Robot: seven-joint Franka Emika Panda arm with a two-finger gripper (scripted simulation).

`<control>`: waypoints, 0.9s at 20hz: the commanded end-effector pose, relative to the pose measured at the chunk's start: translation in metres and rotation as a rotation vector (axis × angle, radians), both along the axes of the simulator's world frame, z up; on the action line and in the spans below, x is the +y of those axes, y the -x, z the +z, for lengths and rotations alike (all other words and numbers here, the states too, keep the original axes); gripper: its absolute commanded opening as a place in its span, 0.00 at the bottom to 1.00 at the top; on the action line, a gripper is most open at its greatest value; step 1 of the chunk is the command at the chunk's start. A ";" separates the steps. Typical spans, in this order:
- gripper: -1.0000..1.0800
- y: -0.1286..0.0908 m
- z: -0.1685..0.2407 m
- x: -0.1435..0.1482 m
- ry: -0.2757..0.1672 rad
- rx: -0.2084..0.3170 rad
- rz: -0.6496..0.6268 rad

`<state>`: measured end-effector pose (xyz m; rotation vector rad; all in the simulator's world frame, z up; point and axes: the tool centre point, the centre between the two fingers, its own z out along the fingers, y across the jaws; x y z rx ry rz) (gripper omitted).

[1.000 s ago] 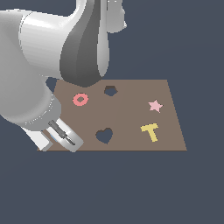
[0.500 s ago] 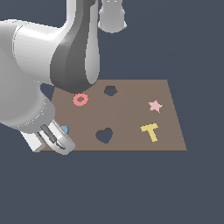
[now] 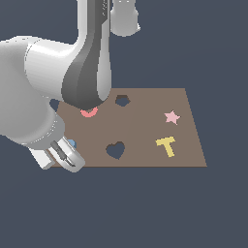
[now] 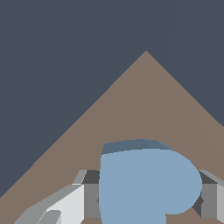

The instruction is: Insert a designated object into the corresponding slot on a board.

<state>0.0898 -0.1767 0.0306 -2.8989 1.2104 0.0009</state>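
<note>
Half done, you have the end effector [image 3: 68, 157] clamped around the blue heart [image 4: 146, 183], not yet carried to the heart hole [image 3: 115, 149] in the board [image 3: 150, 140].

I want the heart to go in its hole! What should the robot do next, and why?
Probably close the gripper on the blue heart and lift. The heart sits between the fingers at the board's corner, and the heart-shaped hole is still empty, off to the exterior view's right.

Pink ring [image 3: 89, 113], pink star [image 3: 171, 116], yellow T-piece [image 3: 166, 145]
</note>
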 end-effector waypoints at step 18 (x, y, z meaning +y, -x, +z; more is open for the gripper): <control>0.00 -0.006 0.003 0.040 0.000 -0.001 0.071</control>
